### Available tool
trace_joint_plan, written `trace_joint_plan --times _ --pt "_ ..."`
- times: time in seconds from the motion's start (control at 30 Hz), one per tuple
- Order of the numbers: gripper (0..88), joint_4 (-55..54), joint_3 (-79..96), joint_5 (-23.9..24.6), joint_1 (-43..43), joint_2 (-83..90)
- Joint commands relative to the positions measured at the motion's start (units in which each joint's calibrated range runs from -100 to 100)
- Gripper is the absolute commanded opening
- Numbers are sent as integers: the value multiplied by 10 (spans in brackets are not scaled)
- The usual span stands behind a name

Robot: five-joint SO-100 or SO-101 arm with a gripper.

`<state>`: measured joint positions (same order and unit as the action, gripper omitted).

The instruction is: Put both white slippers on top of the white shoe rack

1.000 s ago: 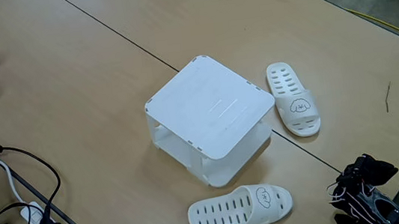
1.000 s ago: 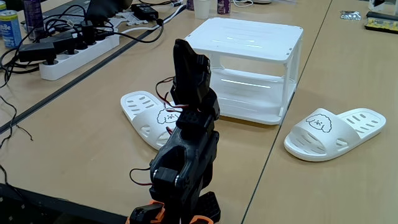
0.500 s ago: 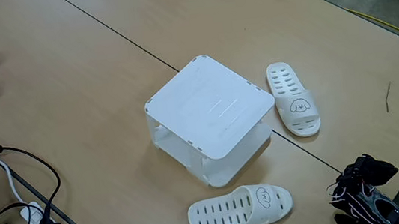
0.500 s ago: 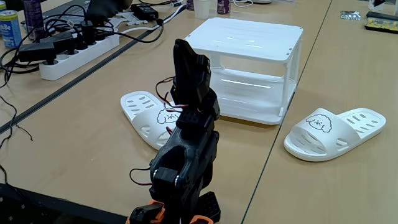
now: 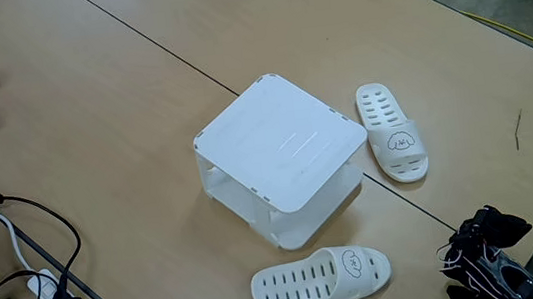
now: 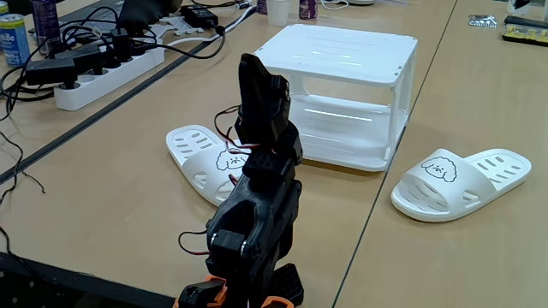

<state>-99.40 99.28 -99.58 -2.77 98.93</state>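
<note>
The gripper (image 6: 257, 81) stands folded upright over the table; its jaws are shut. Two slippers (image 5: 394, 145) (image 5: 321, 276) flank one rack (image 5: 281, 143), whose top is bare.

In a fixed view the black arm (image 6: 257, 205) covers the toe end of one white slipper (image 6: 199, 158) and its gripper's jaws are shut. The arm (image 5: 484, 250) is cut off by the lower edge in a fixed view.
</note>
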Motion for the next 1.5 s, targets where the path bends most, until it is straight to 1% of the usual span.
trace_joint_plan --times 0.0,0.13,0.27,0.33,0.4,0.67,0.73,0.8,0.9,1.07,1.2,1.4,1.47 --pt "8 -2 4 -4 1 -3" --pt "8 10 4 -4 1 -7" --pt "8 91 -8 -4 4 -3" --pt "8 154 -59 -4 19 -8" --pt "8 259 -115 -4 36 -9" --pt "9 745 -323 -4 140 -9" --pt "8 827 -337 -4 154 -10" --pt "8 881 -340 -4 166 -26" --pt "8 906 -345 -4 196 -95" --pt "8 901 -357 -4 205 -269" --pt "9 899 -374 -4 208 -371" --pt "10 896 -320 -4 209 -477" --pt "10 861 -280 -4 206 -500"
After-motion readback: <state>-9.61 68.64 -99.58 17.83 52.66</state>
